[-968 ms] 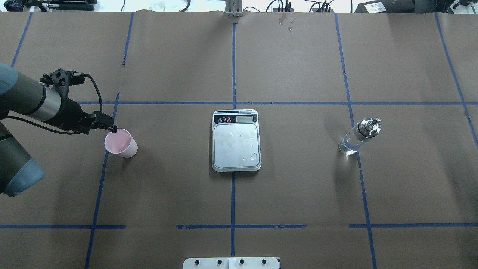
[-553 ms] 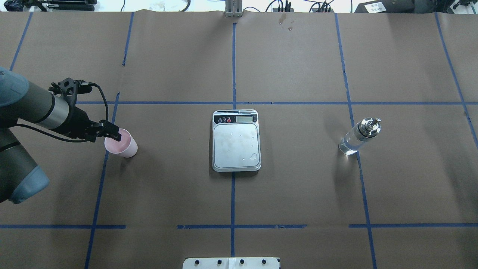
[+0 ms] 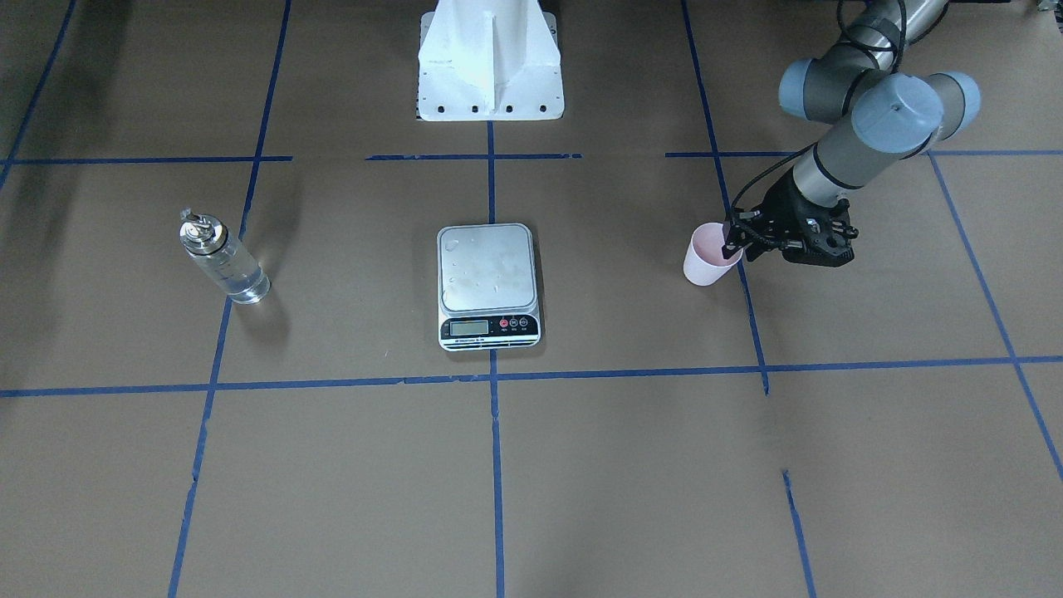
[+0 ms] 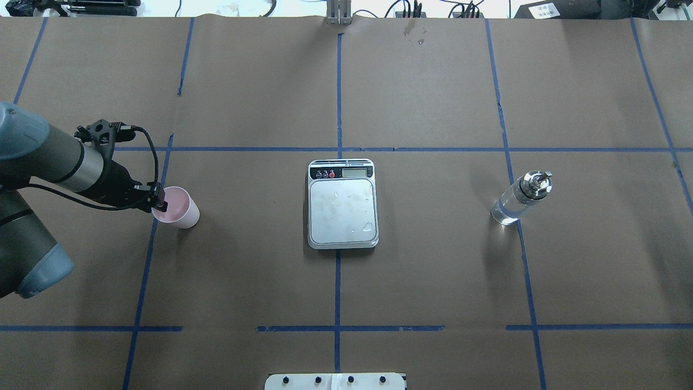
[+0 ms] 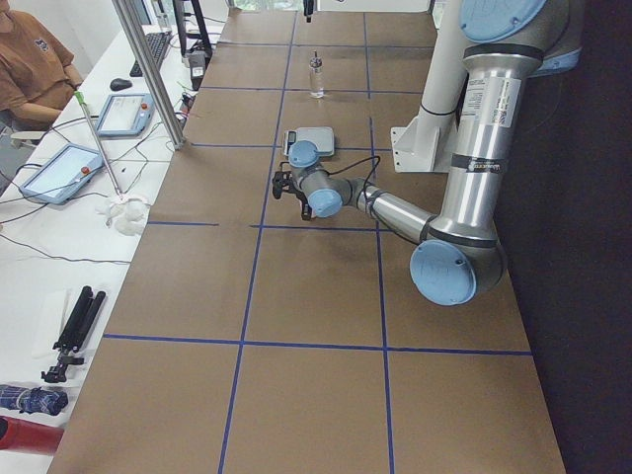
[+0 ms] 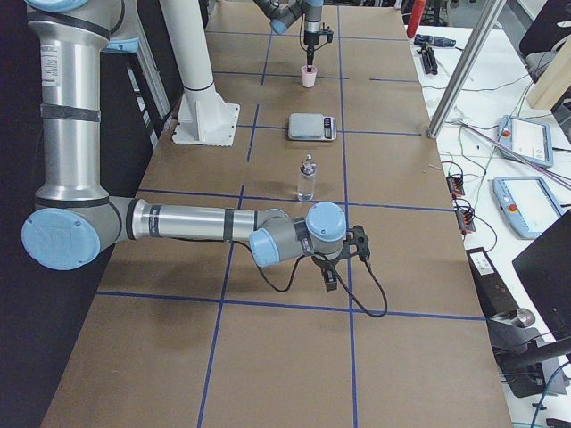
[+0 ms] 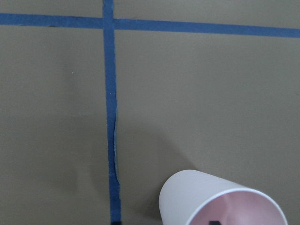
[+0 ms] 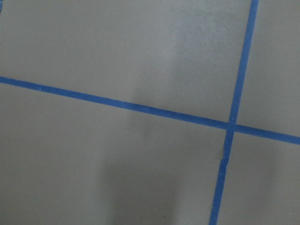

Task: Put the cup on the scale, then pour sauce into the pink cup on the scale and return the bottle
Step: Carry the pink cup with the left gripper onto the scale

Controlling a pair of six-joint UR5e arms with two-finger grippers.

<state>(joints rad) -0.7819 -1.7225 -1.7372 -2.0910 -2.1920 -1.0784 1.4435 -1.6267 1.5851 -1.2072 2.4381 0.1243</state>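
silver scale (image 4: 342, 214): panel lettering (image 4: 341, 173) unreadably small

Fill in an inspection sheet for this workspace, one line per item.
Surface: brown paper gridded with blue tape.
Job's things: pink cup upright, off the scale; bottle upright, apart.
Clutter: droplets on the scale's plate.
Tools: left tool at the cup's rim, grip unclear; right tool over bare paper, open.
Cables: black cable loops beside the left tool.
Surroundings: seated person, tablets on side bench.
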